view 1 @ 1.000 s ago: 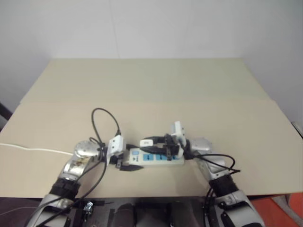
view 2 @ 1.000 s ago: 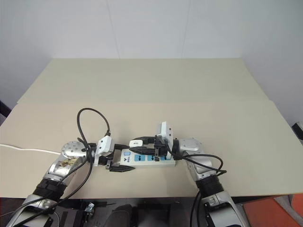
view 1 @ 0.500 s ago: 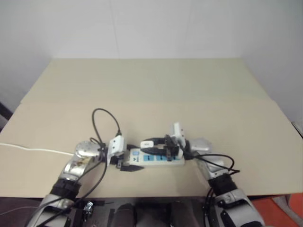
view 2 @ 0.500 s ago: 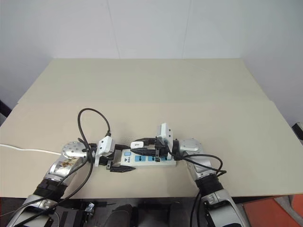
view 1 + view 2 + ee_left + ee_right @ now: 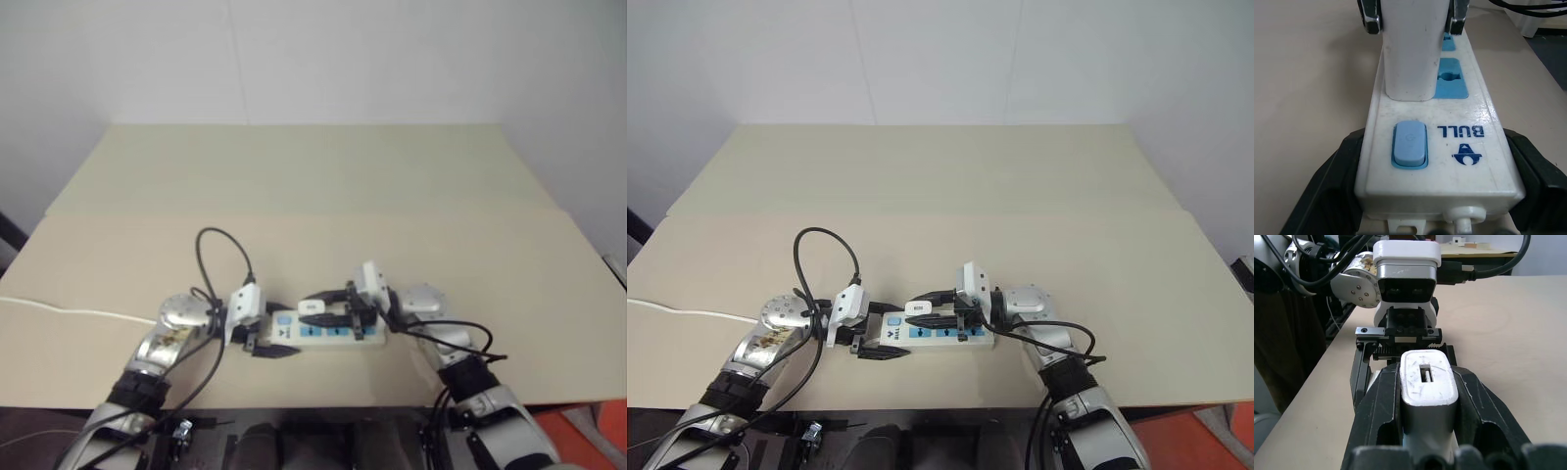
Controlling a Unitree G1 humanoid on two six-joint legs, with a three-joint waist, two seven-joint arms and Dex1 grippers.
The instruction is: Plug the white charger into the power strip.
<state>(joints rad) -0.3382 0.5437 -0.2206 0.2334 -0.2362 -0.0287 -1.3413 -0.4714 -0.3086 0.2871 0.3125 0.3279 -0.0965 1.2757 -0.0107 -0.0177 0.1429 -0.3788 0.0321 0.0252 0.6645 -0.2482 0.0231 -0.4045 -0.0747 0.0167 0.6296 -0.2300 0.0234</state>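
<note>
The power strip [image 5: 328,333] lies on the table near its front edge, blue socket faces up. My left gripper [image 5: 271,331] is shut on its switch end, and the black fingers [image 5: 1327,196] press both long sides next to the blue switch [image 5: 1409,145]. My right gripper [image 5: 319,312] comes in level from the right, shut on the white charger [image 5: 312,306]. In the left wrist view the white charger [image 5: 1418,49] stands upright on the socket closest to the switch. Its base meets the strip's face and its prongs are hidden. Both right fingers [image 5: 1376,406] squeeze the charger [image 5: 1427,382].
A thin white cord [image 5: 69,310] runs off the table's left side. A black cable [image 5: 220,255] loops up over my left wrist. The tan table [image 5: 313,196] stretches far behind the strip. An orange patch of floor [image 5: 588,431] shows at the lower right.
My right gripper has tilted and sunk a little, bringing the charger down from just above the strip onto its face. The left gripper keeps its hold.
</note>
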